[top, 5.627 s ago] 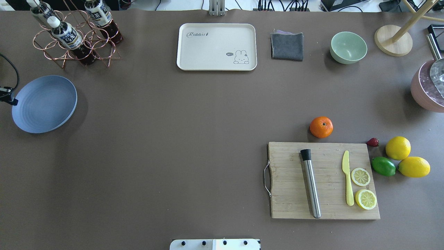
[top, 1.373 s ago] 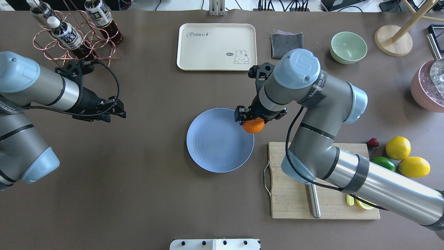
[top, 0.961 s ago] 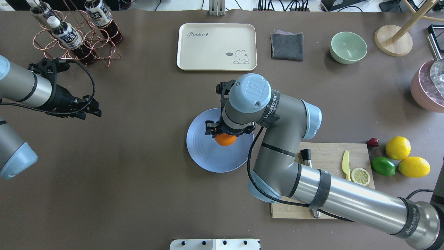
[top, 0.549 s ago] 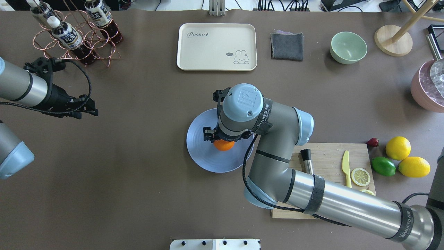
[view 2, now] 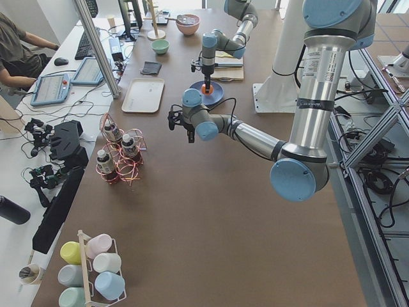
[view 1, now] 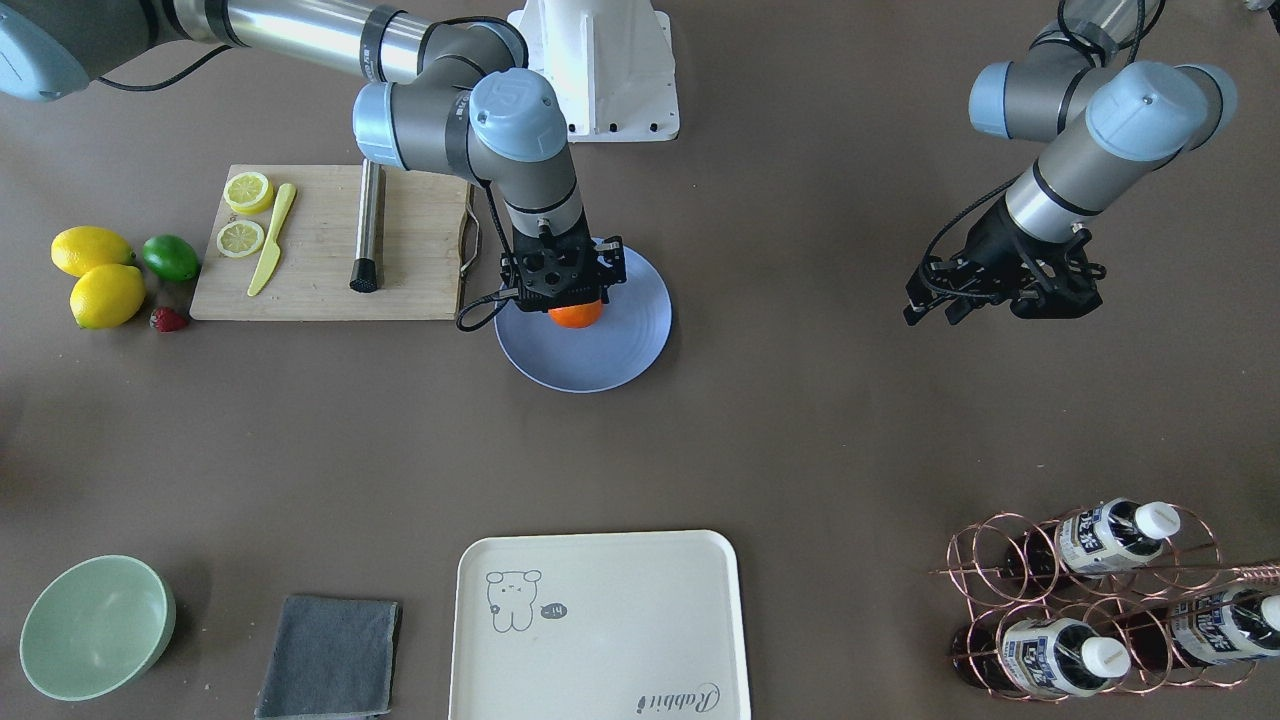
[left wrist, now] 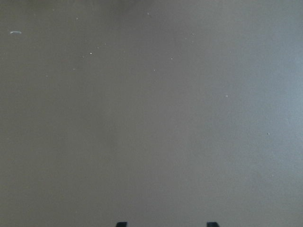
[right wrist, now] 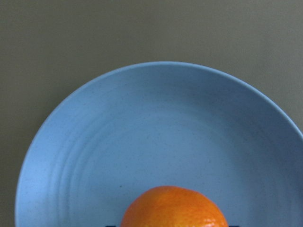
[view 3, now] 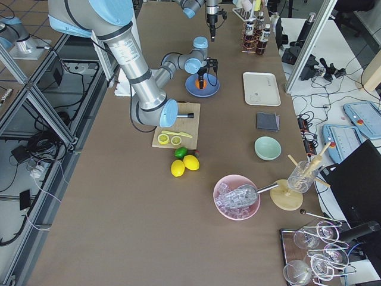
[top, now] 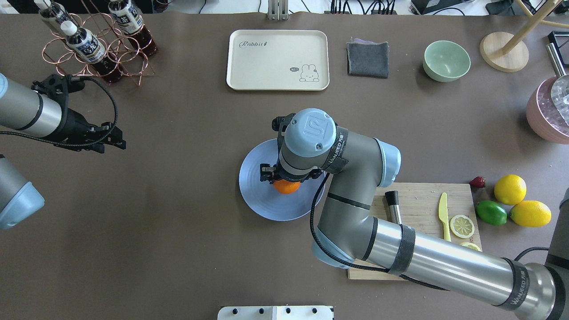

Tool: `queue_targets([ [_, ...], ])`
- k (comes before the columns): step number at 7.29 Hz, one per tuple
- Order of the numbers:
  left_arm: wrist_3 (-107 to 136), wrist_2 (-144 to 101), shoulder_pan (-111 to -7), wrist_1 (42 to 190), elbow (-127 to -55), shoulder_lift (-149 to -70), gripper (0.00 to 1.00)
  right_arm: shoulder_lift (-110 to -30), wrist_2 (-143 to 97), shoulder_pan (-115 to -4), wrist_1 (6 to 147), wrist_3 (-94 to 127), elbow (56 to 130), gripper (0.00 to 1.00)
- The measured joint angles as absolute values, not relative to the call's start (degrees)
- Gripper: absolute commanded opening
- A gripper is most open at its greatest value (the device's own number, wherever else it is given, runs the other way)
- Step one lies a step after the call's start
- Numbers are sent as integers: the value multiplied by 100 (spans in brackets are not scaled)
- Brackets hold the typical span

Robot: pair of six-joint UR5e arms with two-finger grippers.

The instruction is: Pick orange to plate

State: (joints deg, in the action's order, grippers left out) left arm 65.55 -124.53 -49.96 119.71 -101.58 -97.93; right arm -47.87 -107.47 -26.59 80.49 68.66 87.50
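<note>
The right gripper was opening around the orange, low over the middle of the plate. Whether the fruit touched the plate could not be told. The plate lay near the centre of the table, a wide surface under a matte brown cover, just left of the cutting board in the overhead view. The left gripper hung empty over bare cover well to the plate's left, its fingertips spread apart. Along the far edge stood a copper bottle rack, a cream tray, a folded grey cloth and a green bowl. Two lemons and a lime lay right of the board. Beyond the far edge, the left side view showed desks with tablets and cables, and a seated person. On the robot's side, aluminium frames stood over the floor.
</note>
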Motion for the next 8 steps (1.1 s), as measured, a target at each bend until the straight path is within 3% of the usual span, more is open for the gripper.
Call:
queue_targets([
  [5, 6391, -12465, -5088, 11964, -10110, -9799, 64, -4966, -10998, -3053, 8117, 6842, 9239, 99],
  [8, 4818, -12780, -5979, 11093, -10263, -9573, 64, -6269, -12417, -4680, 8138, 5677, 10126, 100],
])
